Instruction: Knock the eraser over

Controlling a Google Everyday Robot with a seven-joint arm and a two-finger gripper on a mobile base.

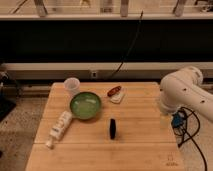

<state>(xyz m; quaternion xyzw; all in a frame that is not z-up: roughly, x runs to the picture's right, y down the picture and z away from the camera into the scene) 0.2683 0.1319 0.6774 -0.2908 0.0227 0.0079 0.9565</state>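
Camera view, the only one on record: a wooden table (pixel 145 145) carries a green bowl (pixel 85 105), taken here as the reference point. The eraser (pixel 113 128) stands upright on its narrow edge just to the lower right of the bowl, apart from it, showing as a thin dark block seen edge-on. A white bottle (pixel 61 127) lies on its side to the lower left of the bowl, its body close to the rim. A pale cup (pixel 72 86) stands just above and left of the bowl, and a reddish-brown oblong item on white paper (pixel 115 91) lies above and right of it. The white arm (pixel 187 92) is well to the right of the bowl, at the table's right edge. The gripper (pixel 167 111) hangs at its lower end, well apart from the eraser and touching nothing; whether the claw is open or closed cannot be told. Judged step: the approach has not begun in earnest, and the eraser is not yet toppled. The next move calls for a reach leftward toward the bowl's lower-right side, low enough to push the eraser's broad face so it tips flat, without striking the bowl. Brands, labels, writing: none legible. A faint mark near the table's lower-right corner cannot be read.
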